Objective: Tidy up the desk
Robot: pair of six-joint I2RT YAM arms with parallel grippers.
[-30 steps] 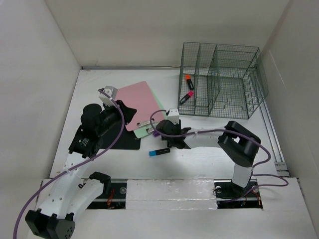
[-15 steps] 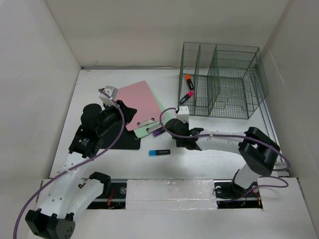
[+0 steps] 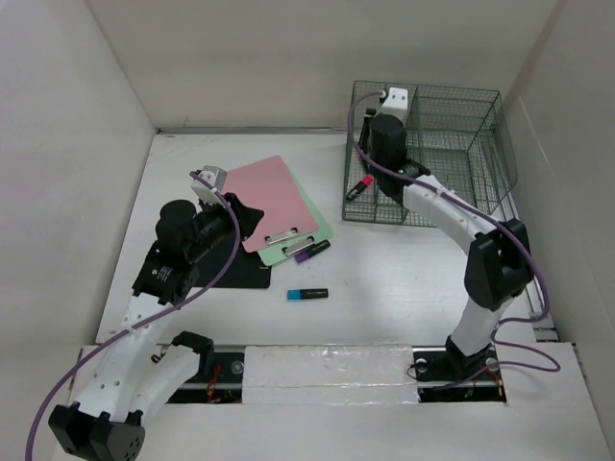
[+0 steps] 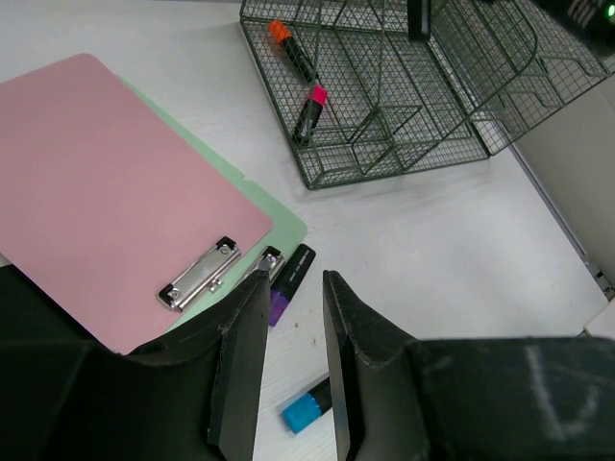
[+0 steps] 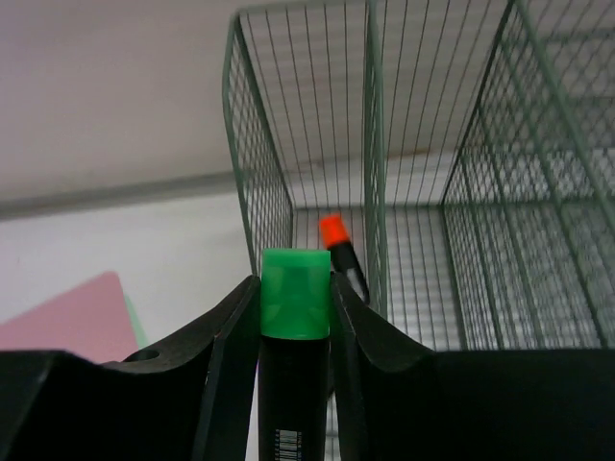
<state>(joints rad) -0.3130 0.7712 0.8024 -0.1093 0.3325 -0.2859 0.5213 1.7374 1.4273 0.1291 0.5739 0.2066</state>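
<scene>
The right gripper (image 5: 293, 288) has swung from mid-frame to the upper right, above the rack (image 3: 452, 144), jaws clamped on a green marker (image 5: 294, 322). An orange marker (image 4: 293, 48) and a pink marker (image 4: 309, 113) lie inside. A purple marker (image 3: 312, 251), a blue marker (image 3: 307, 294) and clipboards (image 3: 274, 197) remain on the desk (image 3: 404, 279) filling mid-frame. The left gripper (image 4: 291, 317), jaws slightly parted, holds nothing.

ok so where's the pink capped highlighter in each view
top external: pink highlighter at upper centre, in the green wire rack's left compartment.
left wrist: top centre, just below the orange highlighter.
right wrist: not visible; a green highlighter fills the centre.
shared landmark: the green wire rack, in all three.
</scene>
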